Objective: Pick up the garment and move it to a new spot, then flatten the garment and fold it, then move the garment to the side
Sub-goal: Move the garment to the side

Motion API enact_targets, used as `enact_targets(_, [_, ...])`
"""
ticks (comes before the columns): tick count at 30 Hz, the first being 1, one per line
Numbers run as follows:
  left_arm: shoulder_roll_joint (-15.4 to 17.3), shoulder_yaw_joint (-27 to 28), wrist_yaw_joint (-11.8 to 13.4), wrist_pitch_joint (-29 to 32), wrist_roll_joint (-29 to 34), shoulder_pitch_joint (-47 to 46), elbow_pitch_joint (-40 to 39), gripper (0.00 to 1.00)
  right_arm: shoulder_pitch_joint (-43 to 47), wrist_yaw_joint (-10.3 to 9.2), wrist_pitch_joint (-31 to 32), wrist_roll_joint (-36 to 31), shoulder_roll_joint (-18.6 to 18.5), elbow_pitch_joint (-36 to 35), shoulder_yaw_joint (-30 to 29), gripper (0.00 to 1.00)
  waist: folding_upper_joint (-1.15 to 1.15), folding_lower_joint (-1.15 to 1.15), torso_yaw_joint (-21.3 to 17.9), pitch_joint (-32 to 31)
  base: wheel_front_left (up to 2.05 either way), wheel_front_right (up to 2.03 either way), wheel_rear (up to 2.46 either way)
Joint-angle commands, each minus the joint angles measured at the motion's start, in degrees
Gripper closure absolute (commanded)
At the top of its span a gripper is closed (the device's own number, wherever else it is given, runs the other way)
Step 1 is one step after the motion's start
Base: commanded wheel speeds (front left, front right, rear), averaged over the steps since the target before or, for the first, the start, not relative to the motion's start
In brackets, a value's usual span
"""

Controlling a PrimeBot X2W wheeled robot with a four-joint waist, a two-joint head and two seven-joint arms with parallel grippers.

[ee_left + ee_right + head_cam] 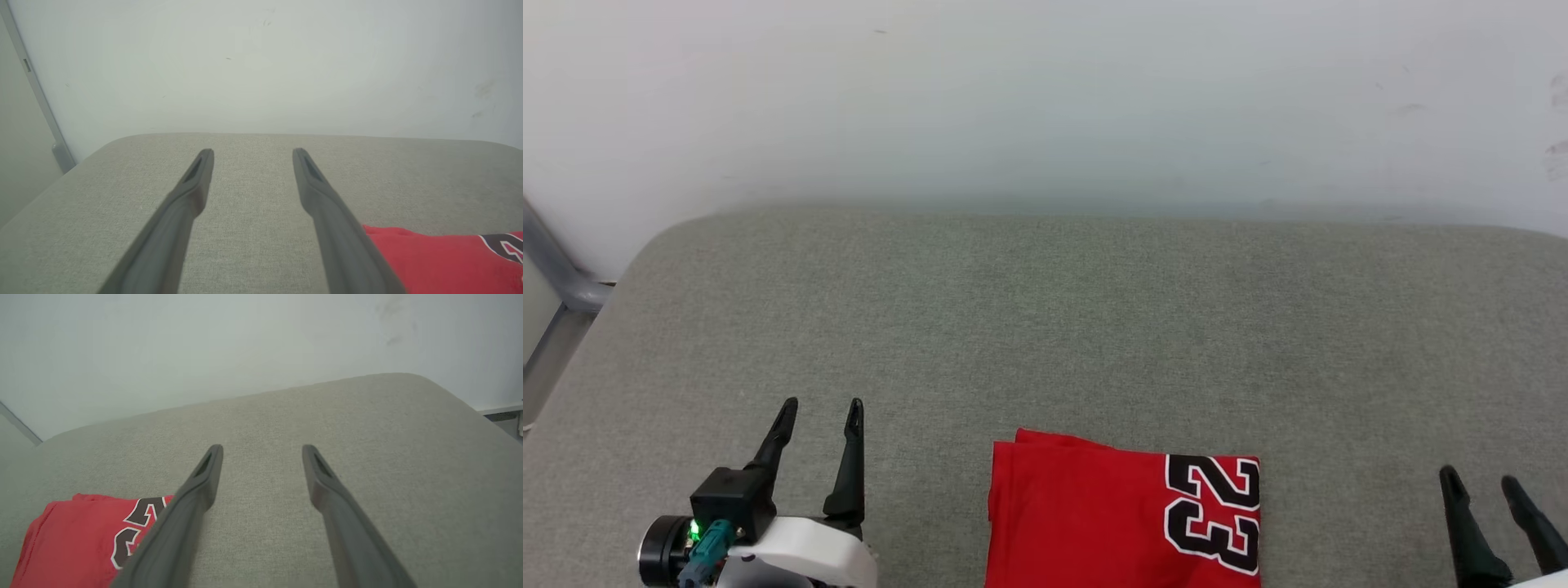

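Observation:
The garment (1086, 514), a red shirt with a black number 23, lies folded into a neat rectangle at the near middle of the grey cushion (1094, 327); its lower part runs off the head view's bottom edge. My left gripper (821, 408) stands open to its left, apart from it, nothing between the fingers. My right gripper (1478, 482) stands open to its right, also apart. In the left wrist view the garment (429, 261) shows at the lower right beside the open left gripper (252, 153). From the right wrist, the garment (77, 535) lies lower left of the open right gripper (262, 449).
A pale wall (1045, 98) rises behind the cushion's far edge. A grey metal frame (556, 269) stands at the far left beyond the cushion's rounded corner. Bare cushion stretches ahead of the garment and both grippers.

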Motion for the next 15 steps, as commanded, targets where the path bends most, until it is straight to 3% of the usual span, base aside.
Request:
enact_targets(1, [-0.02,0.22,-0.34,-0.14,0.08,-0.87,-0.10,0.00,-0.52,-0.06,1.68,2.53,0.14,0.97,-1.01,0.00,0.00,0.00,0.48,0.41,0.00,0.00,0.00])
enact_targets(6, [-0.86,0.30,-1.05,-0.13,0.72,-2.62,-0.68,0.00,-0.23,-0.06,13.16,13.27,-1.28,6.08,-3.19,0.00,0.00,0.00,2.52,2.35,0.00,0.00,0.00])
enact_targets(10, [-1.61,0.31,-1.35,-0.13,1.44,-4.25,-1.67,0.00,-1.24,-0.05,21.45,21.27,-2.42,8.43,0.38,0.00,0.00,0.00,4.36,5.15,0.00,0.00,0.00])
enact_targets(15, [-3.14,0.49,-2.05,-0.13,2.20,-6.17,-1.91,0.00,-3.37,-0.05,25.06,27.35,-3.68,10.75,5.50,0.00,0.00,0.00,6.50,8.23,0.00,0.00,0.00])
